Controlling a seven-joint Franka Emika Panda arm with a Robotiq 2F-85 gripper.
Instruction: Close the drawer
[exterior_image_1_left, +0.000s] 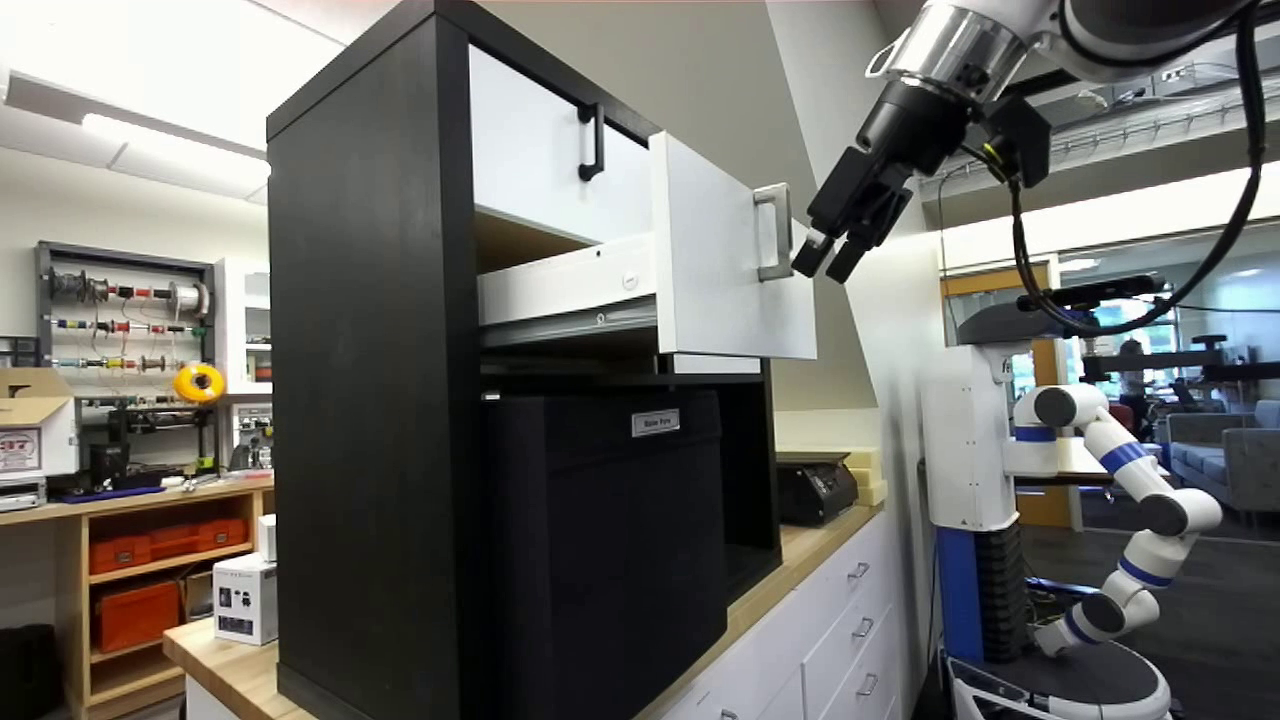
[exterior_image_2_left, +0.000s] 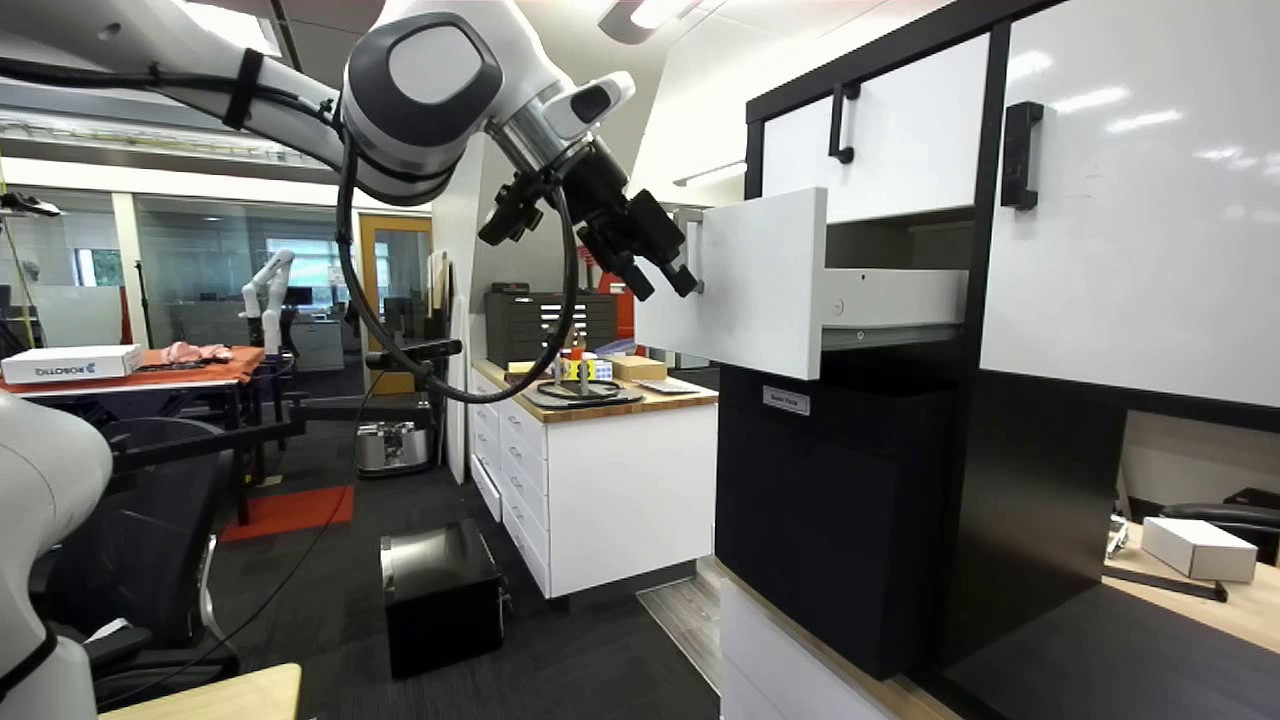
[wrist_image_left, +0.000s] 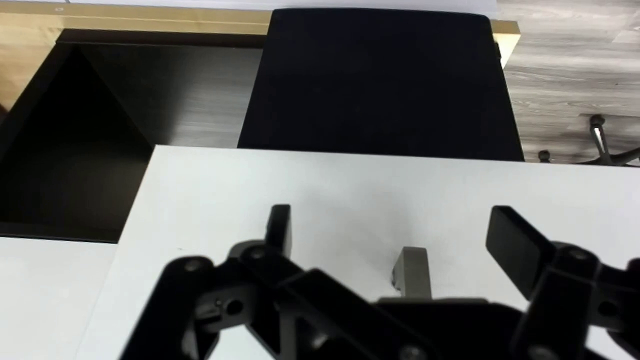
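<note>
wrist view: end effector (wrist_image_left: 396, 240) spread wide; exterior view: drawer (exterior_image_2_left: 745, 285) open, box (exterior_image_2_left: 72, 364) lettered "robotiq".

wooden countertop (exterior_image_1_left: 815, 541) | carries: tall black cabinet (exterior_image_1_left: 365, 400) | white box (exterior_image_1_left: 240, 598) | black device (exterior_image_1_left: 822, 492) | pale yellow blocks (exterior_image_1_left: 868, 476)

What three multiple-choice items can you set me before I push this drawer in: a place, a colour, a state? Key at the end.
1. Relative to the open drawer, where is the labelled black box?
A) above it
B) inside it
C) below it

2. What colour is that drawer's handle?
A) grey
B) red
C) yellow

3. How does the gripper stand?
A) clamped on the handle
B) fully shut
C) open

Right letters:
1: C, since both exterior views show the box under the drawer.
2: A, since the bar looks grey in all three views.
3: C, since the wrist view shows the fingers well apart, the handle's end visible between them.
</note>
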